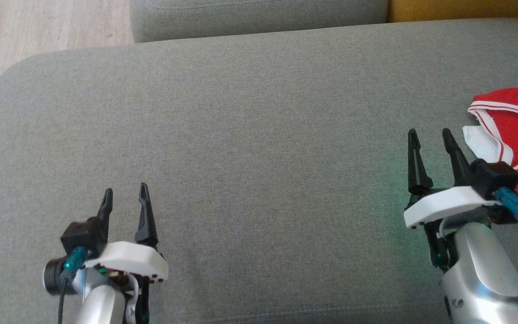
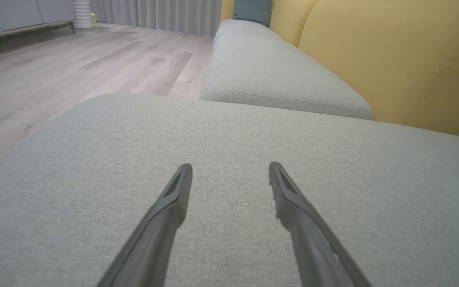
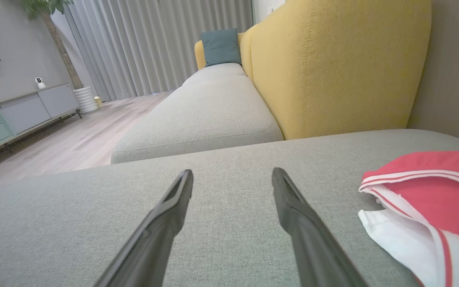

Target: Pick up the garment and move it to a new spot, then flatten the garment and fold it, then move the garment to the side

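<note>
The garment (image 1: 517, 130), a red jersey with a white sleeve and red-and-white striped trim, lies bunched at the right edge of the grey sofa seat (image 1: 259, 148), partly cut off by the head view's border. My right gripper (image 1: 430, 139) hovers just left of it, open and empty, the fabric close beside its right finger. In the right wrist view the garment (image 3: 432, 203) sits to the right of my right gripper (image 3: 232, 177). My left gripper (image 1: 125, 192) is open over bare cushion at the lower left, far from the garment; the left wrist view shows my left gripper (image 2: 230, 169) with nothing between the fingers.
A second grey cushion (image 1: 259, 15) adjoins the far edge, with a yellow backrest (image 3: 333, 67) behind it. Wooden floor (image 1: 25, 31) lies beyond the seat's rounded left corner. A low cabinet (image 3: 18, 111) and curtains stand across the room.
</note>
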